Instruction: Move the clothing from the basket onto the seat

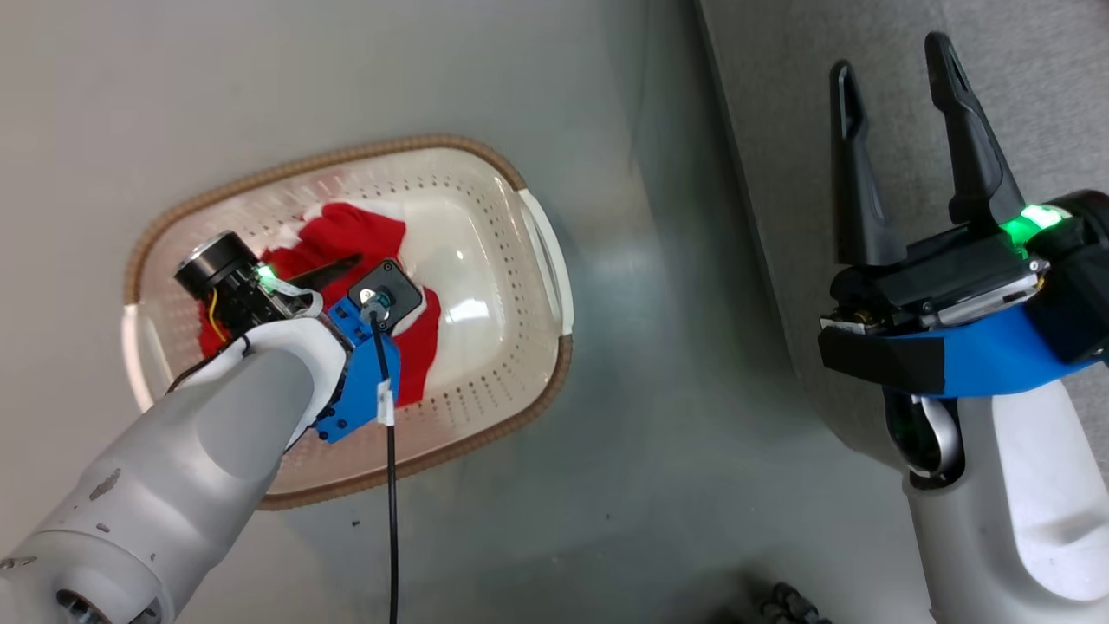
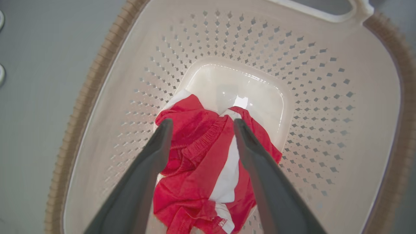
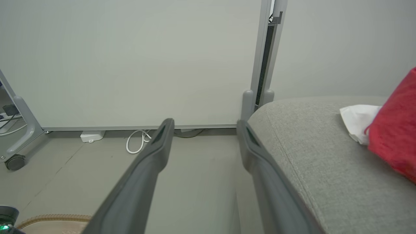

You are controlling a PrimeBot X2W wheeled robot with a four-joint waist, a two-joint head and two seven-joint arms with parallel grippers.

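The cream perforated basket (image 1: 537,260) with a brown rim stands on the floor, and crumpled red and white clothing (image 1: 355,234) lies in it. My left gripper (image 2: 203,123) reaches down into the basket (image 2: 325,97), open, its fingers astride the red clothing (image 2: 201,156); whether they touch it I cannot tell. My right gripper (image 1: 892,61) is open and empty over the edge of the grey seat (image 1: 1040,87). In the right wrist view this gripper (image 3: 204,123) points past the seat (image 3: 308,136), where another red garment (image 3: 396,136) with a white part lies.
Grey floor (image 1: 676,390) separates the basket from the seat. A black cable (image 1: 392,503) hangs from my left wrist. Beyond the seat stand a pale wall panel (image 3: 130,65), a post (image 3: 263,65), white cables (image 3: 136,143) and a wheeled frame (image 3: 14,161).
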